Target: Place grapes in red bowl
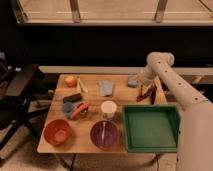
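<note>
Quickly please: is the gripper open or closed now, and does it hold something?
Gripper: open, above the grapes on the far right side; holding nothing.

A wooden bench (122,92) stands on a pale floor (20,159), a black chair (22,86) to its left, a dark wall (95,47) and bright window (115,10) behind it.

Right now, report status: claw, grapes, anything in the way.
Claw open, back right of table, above grapes. Grapes on table. Red bowl front left; white cup and purple bowl between.
</note>
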Controlling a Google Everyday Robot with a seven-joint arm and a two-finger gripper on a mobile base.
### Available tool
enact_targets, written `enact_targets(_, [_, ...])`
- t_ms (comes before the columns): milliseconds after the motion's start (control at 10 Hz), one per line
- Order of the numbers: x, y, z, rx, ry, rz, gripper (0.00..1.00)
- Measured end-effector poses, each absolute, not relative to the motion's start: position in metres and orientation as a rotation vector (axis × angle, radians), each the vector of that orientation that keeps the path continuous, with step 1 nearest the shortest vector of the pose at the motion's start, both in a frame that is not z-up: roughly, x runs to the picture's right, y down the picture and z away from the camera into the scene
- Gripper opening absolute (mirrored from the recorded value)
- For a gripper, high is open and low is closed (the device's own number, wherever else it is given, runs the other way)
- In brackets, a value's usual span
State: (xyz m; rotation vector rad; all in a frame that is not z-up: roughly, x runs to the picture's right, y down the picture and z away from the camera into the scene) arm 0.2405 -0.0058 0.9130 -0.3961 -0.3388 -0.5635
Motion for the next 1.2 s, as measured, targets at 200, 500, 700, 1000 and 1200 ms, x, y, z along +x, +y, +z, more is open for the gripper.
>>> enact_targets(200, [0.250,0.004,0.927,-0.396,-0.287,-0.553,0.70])
enact_targets(500, [0.253,0.002,0.942,-0.393,-0.230,-0.558,0.70])
enact_targets(700, [0.254,-0.003,0.960,-0.398,-0.207,-0.556,0.70])
enact_targets(1000, [0.268,-0.002,0.977,-0.426,-0.190,-0.532,0.70])
enact_targets(1200, [0.274,0.005,0.980,-0.440,-0.191,-0.514,0.70])
